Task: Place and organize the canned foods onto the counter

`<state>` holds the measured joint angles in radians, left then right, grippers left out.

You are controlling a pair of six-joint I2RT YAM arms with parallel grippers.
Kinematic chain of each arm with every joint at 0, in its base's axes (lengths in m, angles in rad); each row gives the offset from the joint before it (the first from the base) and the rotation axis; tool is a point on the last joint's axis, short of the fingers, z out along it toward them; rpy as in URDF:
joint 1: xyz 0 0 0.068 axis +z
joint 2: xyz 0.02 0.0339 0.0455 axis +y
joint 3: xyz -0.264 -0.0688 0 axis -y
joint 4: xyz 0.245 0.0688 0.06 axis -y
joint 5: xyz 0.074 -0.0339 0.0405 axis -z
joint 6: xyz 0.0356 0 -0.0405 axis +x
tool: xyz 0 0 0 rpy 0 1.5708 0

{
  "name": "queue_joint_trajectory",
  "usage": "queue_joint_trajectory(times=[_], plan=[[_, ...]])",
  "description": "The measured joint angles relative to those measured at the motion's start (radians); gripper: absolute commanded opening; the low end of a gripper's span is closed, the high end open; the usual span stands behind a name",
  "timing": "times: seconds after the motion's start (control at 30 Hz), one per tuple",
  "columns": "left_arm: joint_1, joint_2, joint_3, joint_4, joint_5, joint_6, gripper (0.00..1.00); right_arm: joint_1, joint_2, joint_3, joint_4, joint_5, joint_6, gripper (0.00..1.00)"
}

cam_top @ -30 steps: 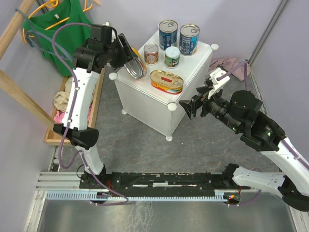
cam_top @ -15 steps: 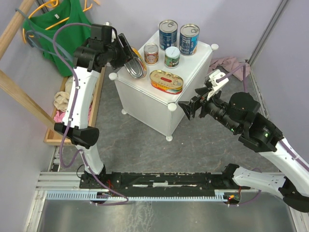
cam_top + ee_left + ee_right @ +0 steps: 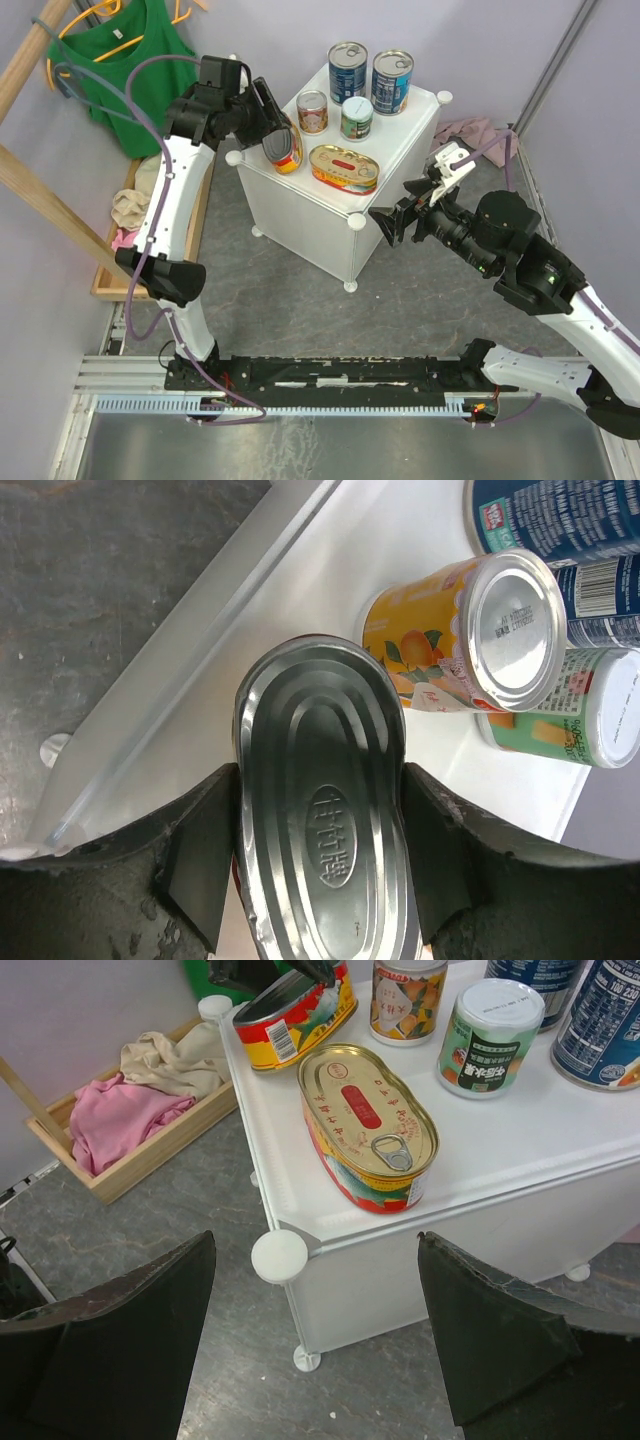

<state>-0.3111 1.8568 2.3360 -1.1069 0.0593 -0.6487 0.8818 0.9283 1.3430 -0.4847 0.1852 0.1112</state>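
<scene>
My left gripper (image 3: pixel 272 128) is shut on a flat oval red-yellow tin (image 3: pixel 285 147), tilted at the left corner of the white counter (image 3: pixel 300 215). The left wrist view shows its silvery bottom (image 3: pixel 320 820) between both fingers (image 3: pixel 200 860). I cannot tell whether it touches the top. On the counter stand two tall blue cans (image 3: pixel 348 68) (image 3: pixel 391 80), an orange can (image 3: pixel 313 111), a green-white can (image 3: pixel 357 117) and a second oval tin (image 3: pixel 345 167). My right gripper (image 3: pixel 390 225) is open and empty, in front of the counter's near corner (image 3: pixel 279 1255).
A wooden tray (image 3: pixel 112 275) with pink and beige cloths (image 3: pixel 130 1110) lies on the floor left of the counter. A green shirt (image 3: pixel 135 60) hangs on the wooden rack (image 3: pixel 40 205) at far left. A pink cloth (image 3: pixel 470 130) lies behind the counter's right side.
My left gripper has moved the oval tin slightly down at the counter's left corner. My right gripper edged slightly left, then stayed.
</scene>
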Motion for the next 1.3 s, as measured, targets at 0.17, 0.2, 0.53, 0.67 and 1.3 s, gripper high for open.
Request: queue_joint_trajectory(times=[0.17,0.2,0.53,0.67,1.3], plan=[[-0.005,-0.008,-0.031,0.007,0.014,0.003,0.45,0.000,-0.002,-0.010,0.002,0.001,0.000,0.90],[-0.005,-0.010,-0.038,0.013,0.015,0.003,0.45,0.000,-0.002,-0.012,0.001,0.001,0.000,0.90],[-0.005,-0.060,-0.130,0.088,0.023,0.003,0.49,0.000,-0.003,-0.013,-0.001,0.005,0.000,0.90],[-0.005,-0.076,-0.156,0.111,0.023,0.002,0.53,0.000,-0.003,-0.013,-0.002,0.004,0.000,0.90],[-0.005,-0.138,-0.264,0.201,0.023,-0.010,0.69,0.000,-0.003,-0.012,-0.023,0.008,0.015,0.89]])
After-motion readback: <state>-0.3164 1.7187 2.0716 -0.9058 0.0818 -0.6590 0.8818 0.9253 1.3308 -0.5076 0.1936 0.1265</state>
